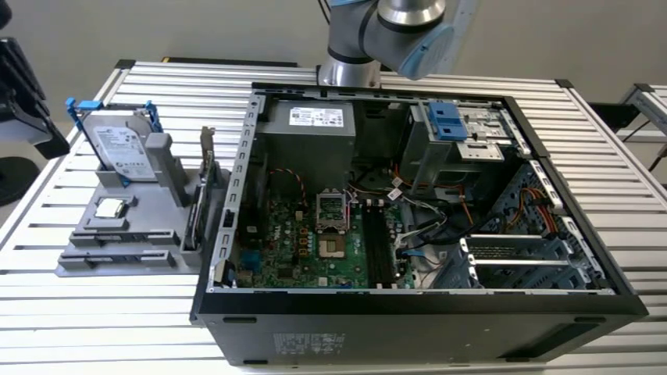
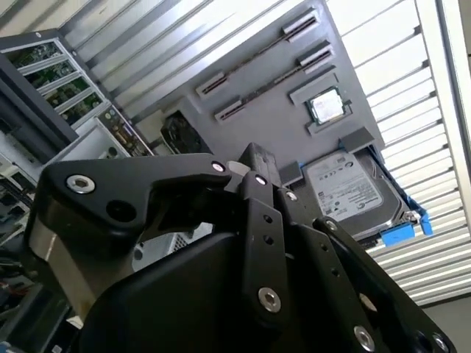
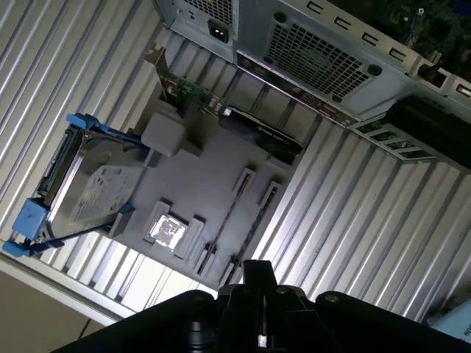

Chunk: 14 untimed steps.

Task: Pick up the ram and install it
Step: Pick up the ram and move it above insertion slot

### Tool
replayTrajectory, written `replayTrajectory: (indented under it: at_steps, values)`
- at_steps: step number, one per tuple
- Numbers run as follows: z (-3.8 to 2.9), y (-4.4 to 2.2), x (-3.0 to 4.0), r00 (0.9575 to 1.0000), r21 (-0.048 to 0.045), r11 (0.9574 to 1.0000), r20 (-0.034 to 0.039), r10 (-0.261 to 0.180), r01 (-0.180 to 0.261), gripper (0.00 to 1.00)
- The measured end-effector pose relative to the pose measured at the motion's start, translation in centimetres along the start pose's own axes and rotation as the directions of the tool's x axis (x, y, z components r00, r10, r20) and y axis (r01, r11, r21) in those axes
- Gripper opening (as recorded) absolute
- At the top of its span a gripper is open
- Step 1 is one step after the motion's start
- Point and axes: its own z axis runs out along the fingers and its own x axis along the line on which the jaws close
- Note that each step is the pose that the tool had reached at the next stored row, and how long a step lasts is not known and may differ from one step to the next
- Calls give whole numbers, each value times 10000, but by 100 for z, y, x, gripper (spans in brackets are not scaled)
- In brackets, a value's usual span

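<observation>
Black gripper, nearest the lens in both wrist views, hangs clenched on nothing, well clear of the ram.
The ram stands edge-on, a thin dark strip between clips in the grey holder; open ribbed table lies along the holder's free side. A hard drive in a blue bracket rises at one end, a processor chip lies flat just beside the slots, and an upright expansion card stands in the holder at its side nearest the computer case. In the exterior view the holder sits at the exterior view's left and the open case fills centre and right; its walls ring the motherboard, where cables crowd the right side of the dark memory slots.
</observation>
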Motion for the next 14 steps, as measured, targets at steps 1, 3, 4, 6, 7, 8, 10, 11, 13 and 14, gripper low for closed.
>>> replayTrajectory:
  at_steps: [1, 3, 4, 6, 7, 8, 10, 11, 13, 14]
  values:
    - [0, 0, 0, 10000, 2, 10000, 4, 88, -88, 0]
    - [-1, 0, 0, 9996, 5, 9996, 13, 276, -276, 0]
    - [0, 0, 0, 9993, 6, 9993, 18, 373, -373, 0]
    - [0, 0, 0, 9984, 8, 9984, 28, 569, -569, 0]
    - [0, 0, 0, 9978, 9, 9978, 32, 668, -668, 0]
    - [0, 0, 0, 9970, 10, 9970, 38, 768, -768, 0]
    - [-1, 0, 0, 9953, 12, 9953, 48, 968, -968, 0]
    - [0, 0, 1, 9943, 13, 9943, 53, 1068, -1068, 0]
    - [-1, -1, 0, 9920, 15, 9920, 62, 1263, -1263, 0]
    - [-1, -1, 0, 9905, 16, 9905, 68, 1373, -1373, 0]
